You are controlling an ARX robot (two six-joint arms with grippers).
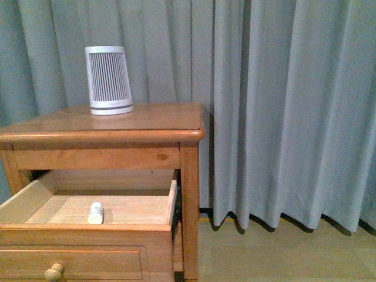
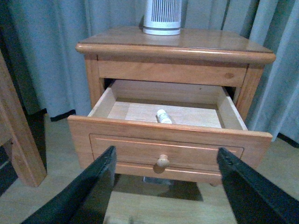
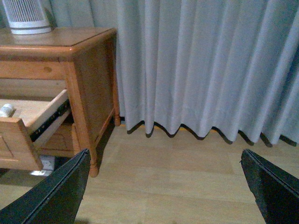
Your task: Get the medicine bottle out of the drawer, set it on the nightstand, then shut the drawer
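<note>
Medicine bottle (image 1: 96, 212): tiny white cylinder

Soft, even indoor light falls from above on the honey-brown wooden nightstand (image 1: 153, 120), whose smooth top carries a faint sheen in the front view. The cavity above the open honey-brown wooden drawer (image 1: 82, 238) lies in shadow, as does the pale wooden floor (image 2: 154, 191) beneath it. The grey pleated curtain (image 1: 282, 106) takes a cool cast, its hem edged dark. All three views are slightly soft and grainy. The black left end effector (image 2: 166, 151) shows as a featureless blur, and the black right end effector (image 3: 164, 151) shows a fine ribbed texture.
</note>
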